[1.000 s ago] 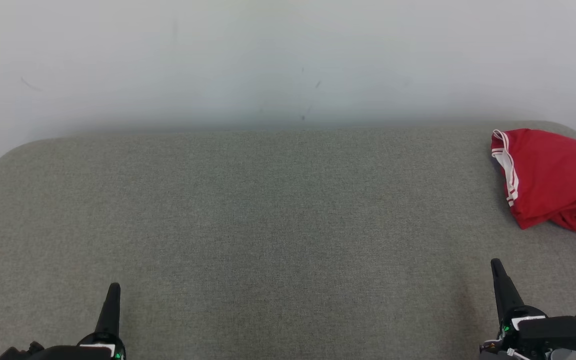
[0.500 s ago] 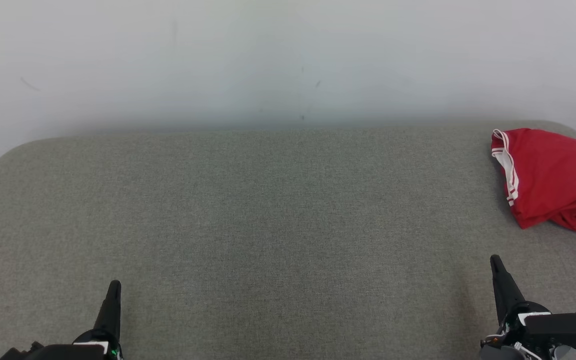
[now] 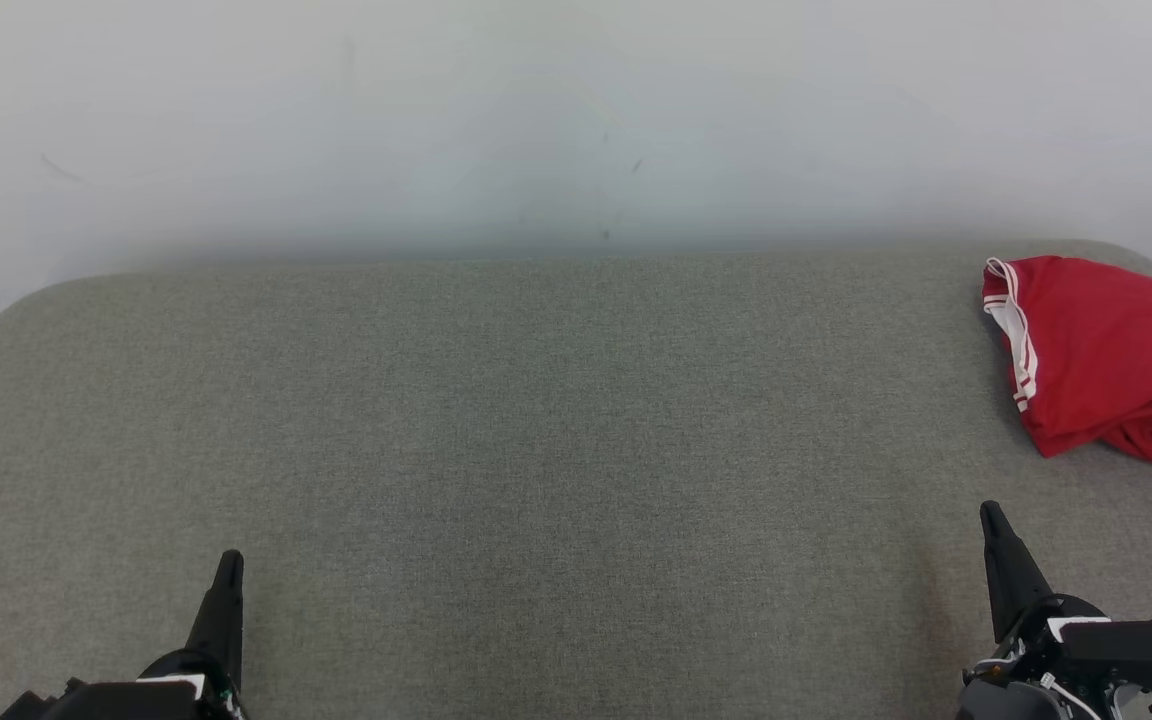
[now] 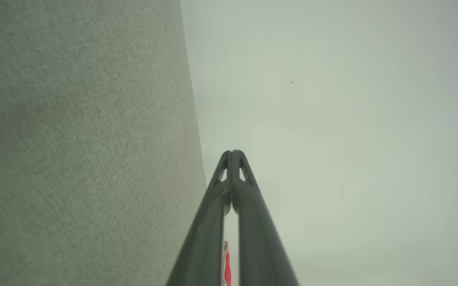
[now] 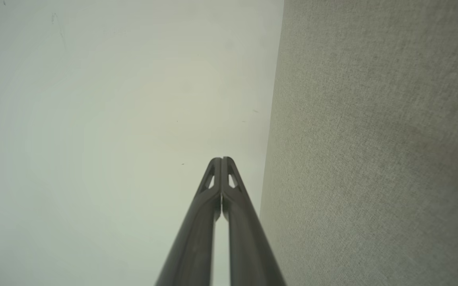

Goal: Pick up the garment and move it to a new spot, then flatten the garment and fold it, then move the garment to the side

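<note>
Over at the far right corner of the grey bench (image 3: 536, 420), the red garment (image 3: 1106, 360) with white trim lies in a loose bundle, cut off by the head view's right edge. Nearest to it, the right claw (image 3: 989, 515) hovers low at the near right, fingers pressed together and empty, well apart from the cloth. The left claw (image 3: 228, 570) sits at the near left, likewise closed on nothing, both pointing toward the pale wall (image 3: 576, 120) behind the bench.

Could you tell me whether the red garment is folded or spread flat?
Folded: the red fabric garment with white trim lies compact, layers doubled.
</note>
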